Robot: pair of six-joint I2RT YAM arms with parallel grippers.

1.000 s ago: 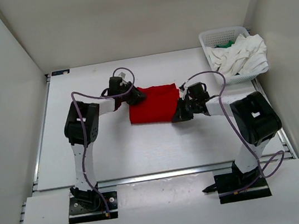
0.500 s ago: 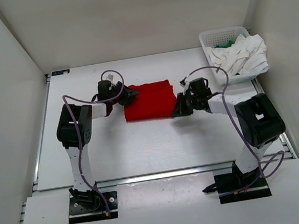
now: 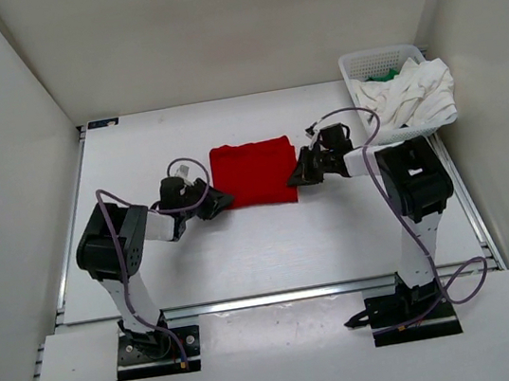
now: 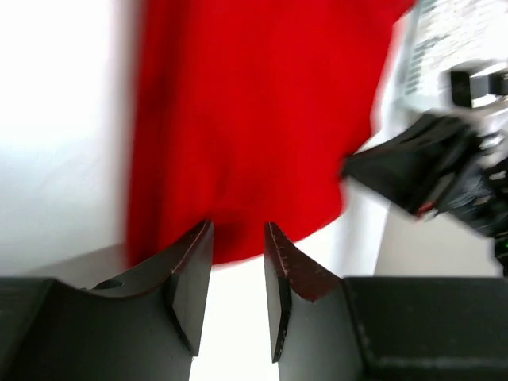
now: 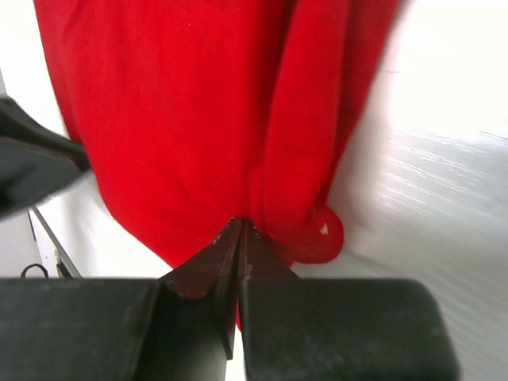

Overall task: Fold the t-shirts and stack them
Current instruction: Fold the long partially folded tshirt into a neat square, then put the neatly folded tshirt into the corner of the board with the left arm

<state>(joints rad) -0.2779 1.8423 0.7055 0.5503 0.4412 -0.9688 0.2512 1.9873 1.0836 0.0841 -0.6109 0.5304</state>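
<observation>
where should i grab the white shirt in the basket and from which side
Pinch a raised fold at the top of the white shirt, coming straight down from above. It is heaped above the basket rim, so the walls likely block a side approach but the top is exposed.

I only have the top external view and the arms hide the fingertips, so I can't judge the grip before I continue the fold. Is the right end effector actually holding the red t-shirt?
Observer: Yes. In the right wrist view the right end effector is shut, pinching the edge of the red t-shirt.
Operator: And the left one?
Observer: The left end effector is open; bare table shows between its jaws, and its tips sit at the shirt's edge, gripping nothing.
Operator: Is the cloth flat at the right grip?
Observer: No, a thick fold ends in a rounded bunch beside the tips.
</observation>
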